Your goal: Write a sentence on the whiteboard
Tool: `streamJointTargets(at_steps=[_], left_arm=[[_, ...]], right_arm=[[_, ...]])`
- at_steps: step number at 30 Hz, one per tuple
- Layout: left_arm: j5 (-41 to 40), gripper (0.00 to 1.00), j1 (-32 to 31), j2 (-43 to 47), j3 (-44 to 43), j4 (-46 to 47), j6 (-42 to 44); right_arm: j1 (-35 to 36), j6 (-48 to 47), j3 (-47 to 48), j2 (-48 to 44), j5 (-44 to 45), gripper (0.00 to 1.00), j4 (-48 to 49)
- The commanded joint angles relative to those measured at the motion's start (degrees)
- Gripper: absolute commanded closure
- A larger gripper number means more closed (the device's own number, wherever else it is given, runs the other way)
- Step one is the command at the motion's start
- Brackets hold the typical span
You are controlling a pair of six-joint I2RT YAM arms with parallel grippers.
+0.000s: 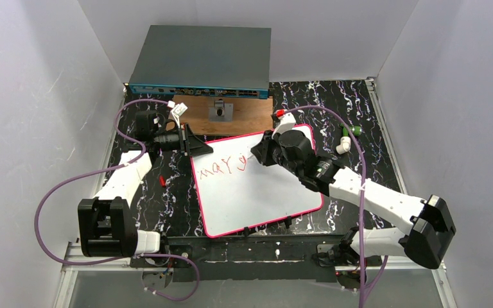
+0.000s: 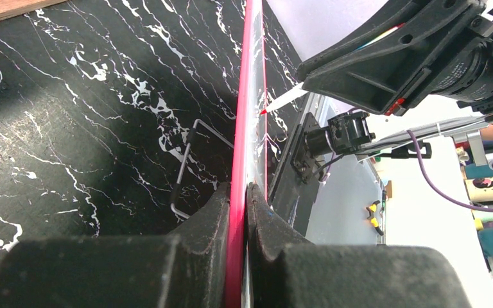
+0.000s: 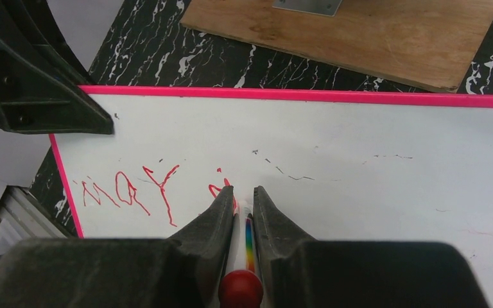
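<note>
My left gripper (image 2: 239, 191) is clamped tight on the pink rim of the whiteboard (image 1: 263, 192); it is propped up at a slant above the black marbled table (image 1: 372, 128), near the wooden board (image 1: 247, 119); my right gripper (image 3: 244, 192) pinches a marker (image 3: 248, 239), tip down beside the red sentence (image 3: 128, 192), which reads roughly "may".

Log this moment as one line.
left gripper: shut on whiteboard edge | right gripper: shut on marker, tip at whiteboard | sentence: partly written
</note>
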State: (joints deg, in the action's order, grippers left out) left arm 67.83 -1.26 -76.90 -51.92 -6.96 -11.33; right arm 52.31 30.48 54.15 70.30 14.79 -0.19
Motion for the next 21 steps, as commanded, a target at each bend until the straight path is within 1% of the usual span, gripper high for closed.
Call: streamJointTargets(at_steps=[1, 9, 21], left_arm=[[-11.1, 1.0, -0.9, 1.3, 0.4, -0.9, 9.9], [-11.1, 1.0, -0.9, 1.4, 0.3, -1.1, 10.0], [-11.2, 1.0, -0.9, 1.5, 0.3, -1.3, 10.2]], right_arm=[[-0.5, 0.3, 1.3, 0.3, -0.3, 0.99, 3.1], [-0.5, 1.0, 0.2, 0.2, -0.7, 0.99, 3.3], [-0.5, 2.2, -4.6, -2.7, 0.0, 0.99, 1.9]])
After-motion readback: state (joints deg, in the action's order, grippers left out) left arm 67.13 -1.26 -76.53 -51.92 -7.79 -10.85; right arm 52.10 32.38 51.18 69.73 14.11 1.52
